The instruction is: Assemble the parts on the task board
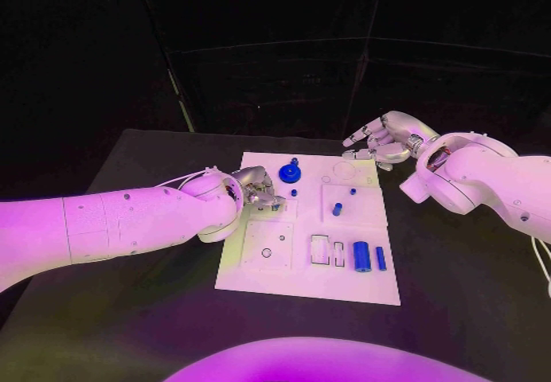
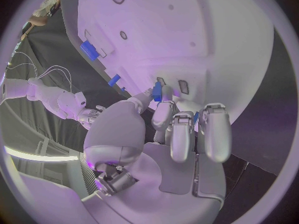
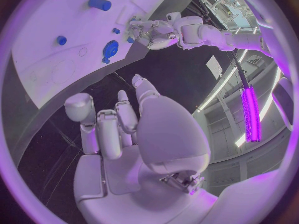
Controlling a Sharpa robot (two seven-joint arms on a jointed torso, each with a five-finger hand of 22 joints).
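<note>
The white task board (image 1: 267, 274) lies in the middle of the black bench (image 1: 138, 318), its long side running away from the robot. On its near part, toward the right edge, a large blue cylinder (image 1: 363, 256) lies next to a slimmer blue bar (image 1: 381, 258), with two pale rectangular slots just beside them. Farther up the board a short blue peg (image 1: 337, 209) stands near the middle, two tiny blue studs sit above it, and a round blue knob-like part (image 1: 290, 171) rests close to the far edge. The left hand (image 1: 255, 189) is over the board's left side, about level with the short peg; in the left wrist view its fingers (image 2: 181, 134) are curled down against the board and a small blue part (image 2: 157, 91) is pinched at their tips, touching the white surface beside two small dark-rimmed openings. The right hand (image 1: 384, 139) hovers off the board's far right corner, above the bench; the right wrist view shows its fingers (image 3: 102, 129) loosely bent and apart with nothing between them, well clear of the knob-like part (image 3: 110, 50) and the board.
</note>
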